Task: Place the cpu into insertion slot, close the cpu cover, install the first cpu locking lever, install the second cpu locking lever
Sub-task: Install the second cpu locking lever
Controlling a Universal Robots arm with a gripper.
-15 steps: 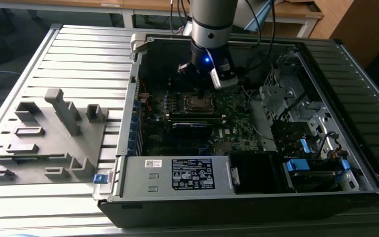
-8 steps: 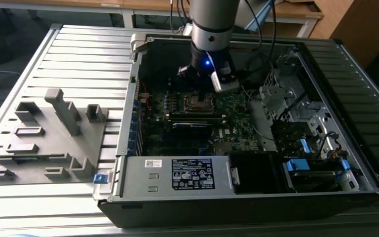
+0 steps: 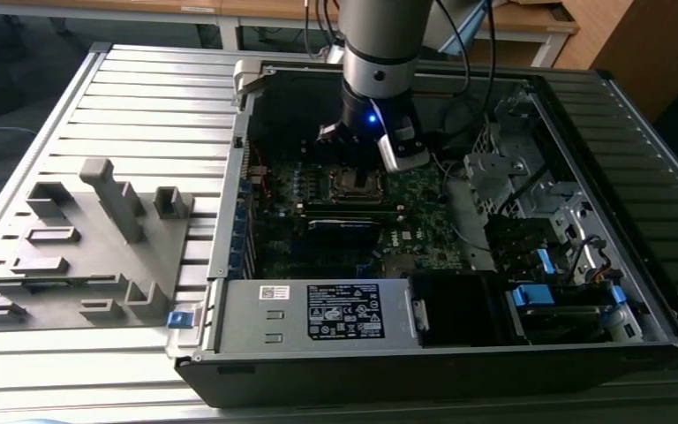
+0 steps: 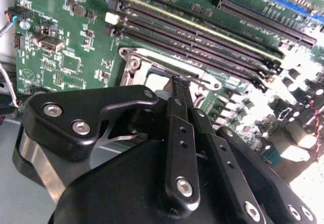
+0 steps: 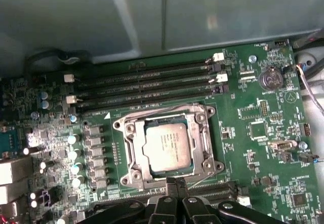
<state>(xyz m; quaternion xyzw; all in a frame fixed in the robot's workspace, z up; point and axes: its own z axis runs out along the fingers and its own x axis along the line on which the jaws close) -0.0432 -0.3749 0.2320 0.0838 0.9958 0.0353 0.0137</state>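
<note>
Computer case [image 3: 621,344] lies open on the slatted table [image 3: 139,88], holding the green motherboard [image 5: 263,148]. Seated in the insertion slot [image 5: 132,176], the cpu [image 5: 167,147] shows through the cut-out of the cpu cover [image 5: 198,135], which lies flat around it. Just beside the socket's edge, the gripper [image 5: 172,184] hangs with its jaws pressed together, pinching nothing. Four memory slots [image 5: 147,84] run alongside the socket.
</note>
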